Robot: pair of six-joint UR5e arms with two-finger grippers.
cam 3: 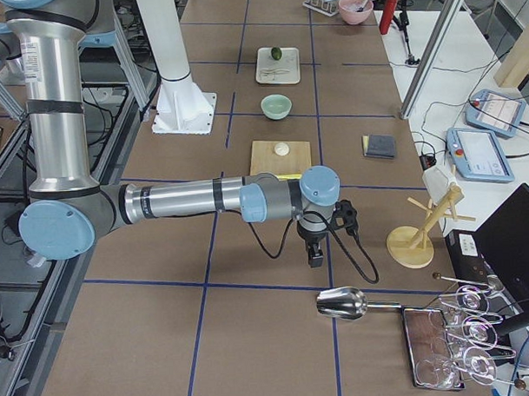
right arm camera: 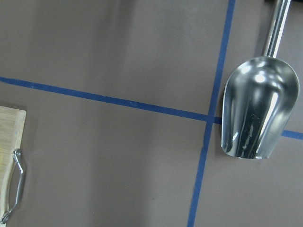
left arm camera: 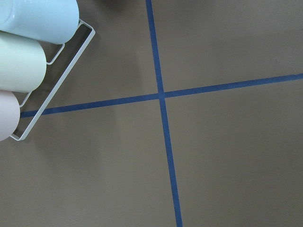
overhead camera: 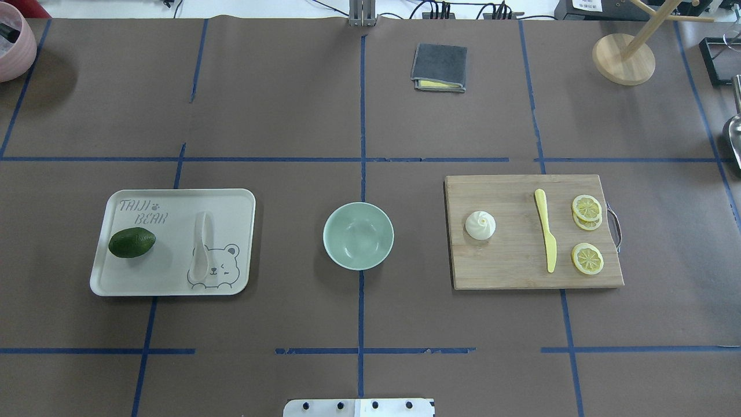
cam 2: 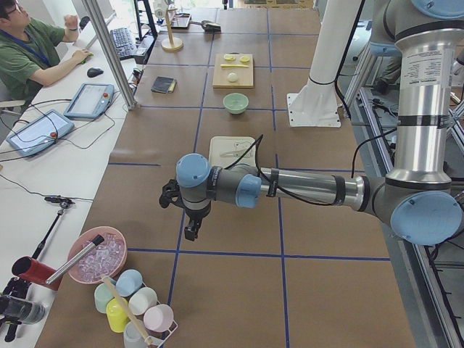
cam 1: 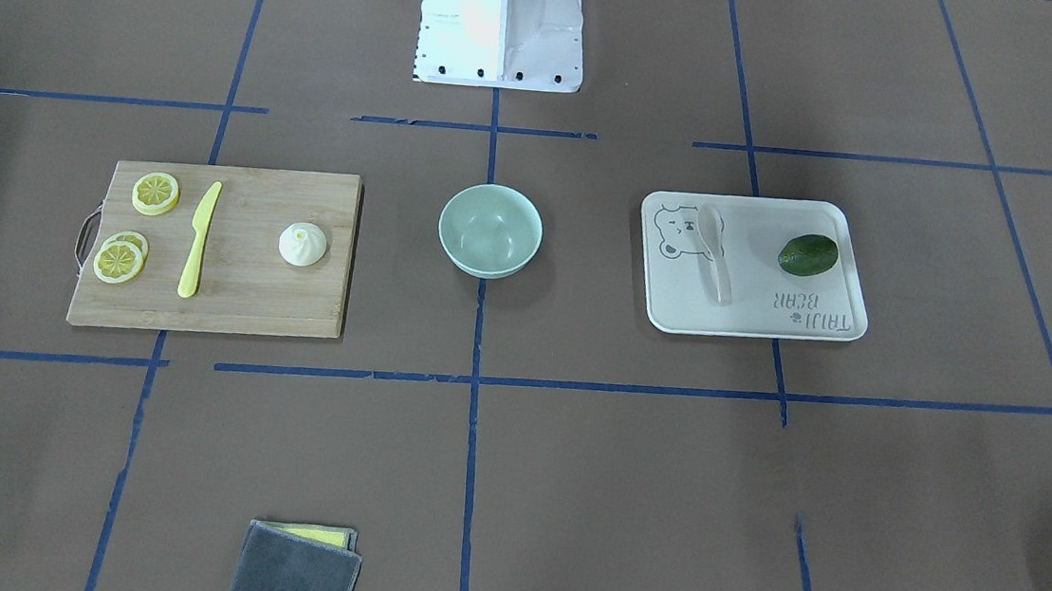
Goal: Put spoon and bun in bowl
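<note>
Currently: one bowl (overhead camera: 358, 236), one bun (overhead camera: 480, 225) (on the board (overhead camera: 515, 266)), one spoon (overhead camera: 201, 246) on the tray (overhead camera: 168, 275), three lemon slices (overhead camera: 587, 258). Grip of left hand (cam 2: 191, 232) and right hand (cam 3: 315, 255): open, holding nothing.

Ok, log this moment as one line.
spoon: on bear tray | bun: on cutting board | bowl: empty | left end effector, right end effector: away from items
</note>
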